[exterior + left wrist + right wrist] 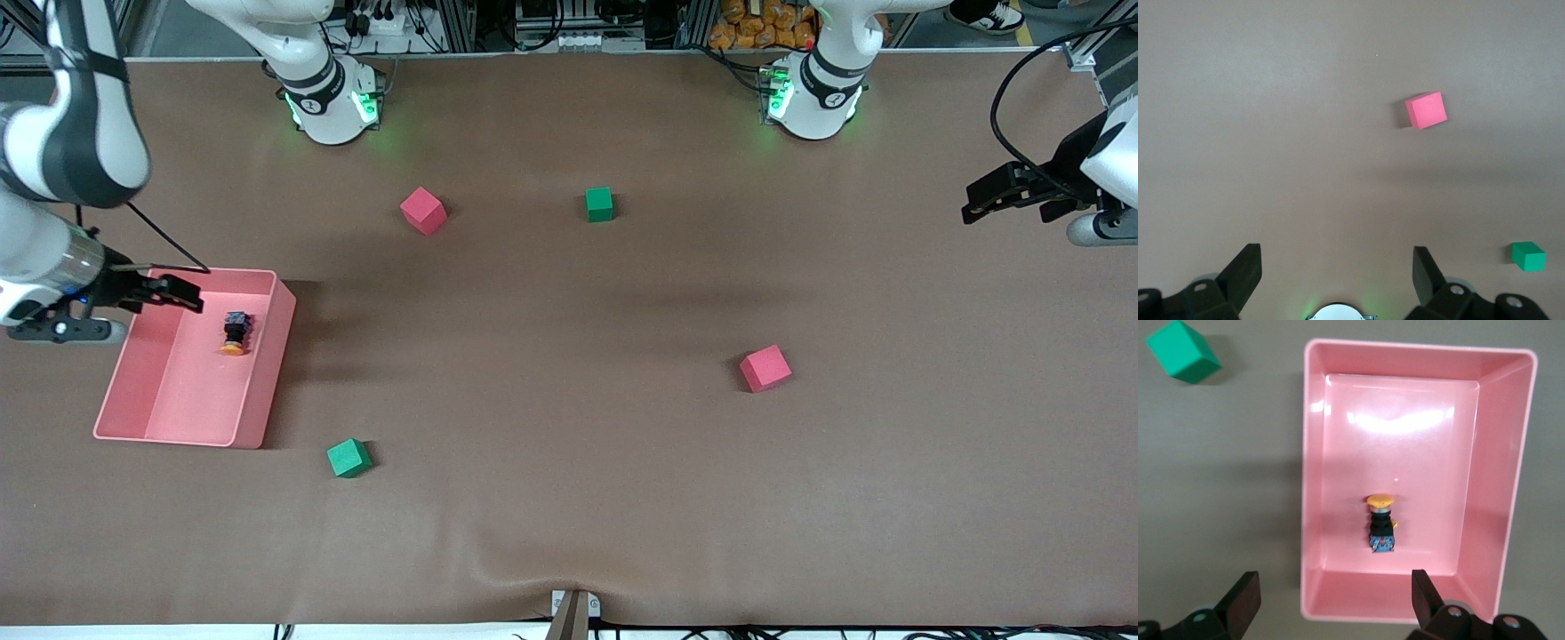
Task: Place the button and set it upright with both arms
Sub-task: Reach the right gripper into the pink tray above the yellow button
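Note:
The button [235, 334] lies on its side in a pink tray [267, 382] at the right arm's end of the table, its orange cap toward the front camera. In the right wrist view the button [1381, 523] rests on the floor of the tray [1313, 453], apart from the walls. My right gripper [182, 296] hangs open over the tray's end nearest the robot bases, with nothing between its fingers [1245, 597]. My left gripper [989, 197] waits open and empty over bare table at the left arm's end, and its fingers [1245, 270] are spread wide.
A red cube [422, 211] and a green cube [599, 204] sit toward the robot bases. Another red cube [765, 368] lies mid-table toward the left arm's end. A second green cube [348, 458] sits just nearer the front camera than the tray.

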`<state>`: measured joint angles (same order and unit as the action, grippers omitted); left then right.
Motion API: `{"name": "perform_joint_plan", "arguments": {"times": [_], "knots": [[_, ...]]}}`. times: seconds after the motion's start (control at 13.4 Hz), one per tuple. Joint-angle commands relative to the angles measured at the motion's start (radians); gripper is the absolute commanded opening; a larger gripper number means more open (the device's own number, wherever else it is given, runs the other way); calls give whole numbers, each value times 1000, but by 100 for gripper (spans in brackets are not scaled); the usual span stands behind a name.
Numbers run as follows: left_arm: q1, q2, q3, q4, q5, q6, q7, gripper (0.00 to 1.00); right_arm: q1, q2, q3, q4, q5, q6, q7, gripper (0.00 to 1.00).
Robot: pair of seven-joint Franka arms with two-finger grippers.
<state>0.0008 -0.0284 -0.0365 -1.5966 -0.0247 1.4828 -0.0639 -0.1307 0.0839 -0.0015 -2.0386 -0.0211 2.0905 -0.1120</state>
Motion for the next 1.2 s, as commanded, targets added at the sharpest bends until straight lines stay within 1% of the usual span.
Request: {"name": "perform_joint_plan", "arguments": {"times": [0.0, 0.15, 0.37, 0.82, 1.12], "knots": [[7, 1, -3, 15, -17, -24, -5, 100, -47, 20, 9, -96, -22, 130, -35, 100], [11, 2, -2, 21, -18, -16, 10, 100, -78, 65, 9, -117, -22, 189, -63, 100], [8, 1, -2, 30, -15, -15, 12, 100, -92, 123, 9, -117, -22, 230, -69, 100], [11, 5, -2, 32, -20, -13, 13, 100, -93, 183, 9, -117, -22, 295, -71, 100], [12, 7, -2, 30, -20, -13, 13, 100, -107, 238, 11, -117, -22, 367, -90, 100]]}}
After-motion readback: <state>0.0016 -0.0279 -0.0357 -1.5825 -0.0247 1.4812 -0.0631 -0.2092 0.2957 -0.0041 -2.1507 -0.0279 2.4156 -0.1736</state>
